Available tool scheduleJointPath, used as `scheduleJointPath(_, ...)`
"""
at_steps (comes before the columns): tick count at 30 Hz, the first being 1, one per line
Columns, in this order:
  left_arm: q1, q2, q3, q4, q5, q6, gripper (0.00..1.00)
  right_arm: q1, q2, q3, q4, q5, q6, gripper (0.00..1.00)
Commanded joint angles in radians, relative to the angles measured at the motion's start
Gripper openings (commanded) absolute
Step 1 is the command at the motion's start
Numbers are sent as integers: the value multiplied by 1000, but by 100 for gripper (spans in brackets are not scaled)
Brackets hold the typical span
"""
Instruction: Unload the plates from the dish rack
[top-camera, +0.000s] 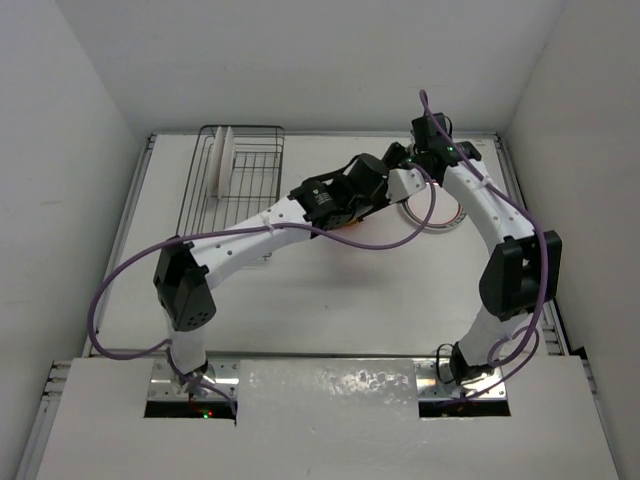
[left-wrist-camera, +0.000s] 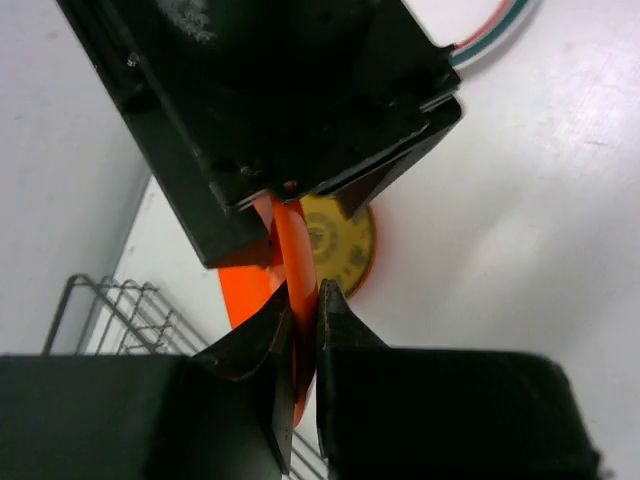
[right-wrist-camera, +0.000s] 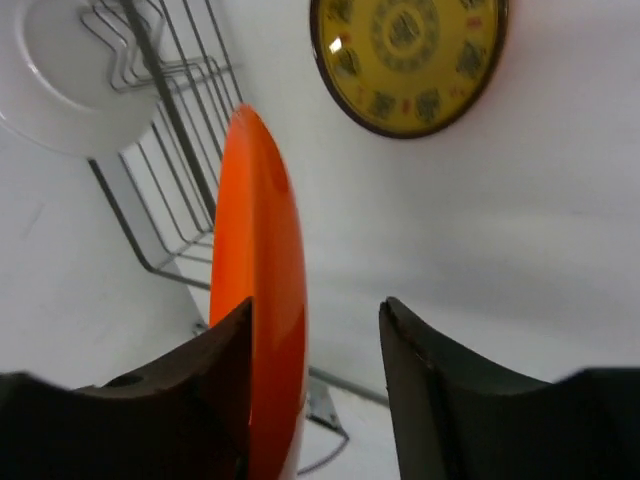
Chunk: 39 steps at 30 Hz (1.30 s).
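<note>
While our left hand (left-wrist-camera: 305, 293) pinches the orange plate (left-wrist-camera: 290, 245) on edge above the desk (top-camera: 330, 300), our right hand (right-wrist-camera: 318, 308) straddles that plate with fingers spread. One finger is close beside it and the other stands apart, so we judge a hand-over is under way. Beyond, a yellowish plate (right-wrist-camera: 410, 60) and a ringed white plate (top-camera: 440, 215) lie on the desk, already unloaded. Farthest back, the dish rack (top-camera: 240, 128) holds two white plates (top-camera: 222, 160) upright, so those and the orange one remain.
</note>
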Motion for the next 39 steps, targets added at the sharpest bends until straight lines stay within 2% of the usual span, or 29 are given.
scheduleJointPath(1, -25, 12, 37, 51, -43, 15, 2, -4, -72, -49, 85, -10, 16, 45)
scheduleJointPath(2, -27, 10, 36, 51, -42, 4, 8, -5, -83, -62, 100, -19, 25, 25)
scheduleJointPath(3, -27, 10, 29, 53, -40, -3, 16, -4, -84, -70, 109, -18, 34, 0)
scheduleJointPath(4, -27, 7, 23, 58, -46, -19, 26, -5, -86, -82, 129, -17, 43, 0)
scheduleJointPath(5, -27, 0, 15, 61, -60, -33, 52, -7, -81, -80, 137, -10, 44, 0)
scheduleJointPath(6, -27, -5, 3, 62, -86, -48, 70, -9, -75, -82, 151, -7, 44, 0)
scheduleJointPath(7, -27, -23, -23, 58, -129, -80, 100, -15, -66, -87, 192, -6, 39, 0)
scheduleJointPath(12, -18, -169, -201, 35, -264, -241, 100, -50, 45, -87, 365, -1, 11, 0)
scheduleJointPath(15, 22, -298, -282, -13, -293, -414, 100, -50, 159, -16, 410, 6, -45, 0)
scheduleJointPath(16, 42, -325, -292, -51, -296, -518, 100, -48, 182, 2, 448, 3, -48, 0)
scheduleJointPath(19, 178, -422, -283, -161, -255, -725, 100, -45, 264, 15, 520, -6, -59, 0)
scheduleJointPath(20, 258, -433, -258, -192, -246, -763, 100, -41, 280, 19, 528, -10, -65, 0)
scheduleJointPath(23, 352, -447, -205, -280, -194, -806, 100, -16, 328, 41, 537, -3, -122, 0)
scheduleJointPath(26, 393, -448, -166, -337, -211, -806, 100, 8, 379, 73, 502, 14, -165, 4)
scheduleJointPath(28, 422, -447, -157, -367, -201, -827, 100, 21, 397, 96, 452, 52, -193, 13)
scheduleJointPath(29, 454, -447, -154, -375, -197, -836, 100, 33, 393, 91, 444, 69, -199, 24)
scheduleJointPath(30, 471, -447, -152, -383, -188, -847, 100, 39, 390, 81, 426, 89, -208, 41)
scheduleJointPath(32, 517, -441, -151, -393, -175, -870, 100, 50, 385, 81, 398, 138, -220, 58)
scheduleJointPath(33, 530, -438, -146, -398, -171, -884, 100, 56, 386, 105, 326, 166, -231, 79)
scheduleJointPath(36, 570, -401, -111, -401, -155, -893, 100, 74, 403, 162, 188, 241, -262, 94)
scheduleJointPath(39, 600, -369, -57, -392, -140, -890, 100, 93, 402, 183, 91, 307, -274, 99)
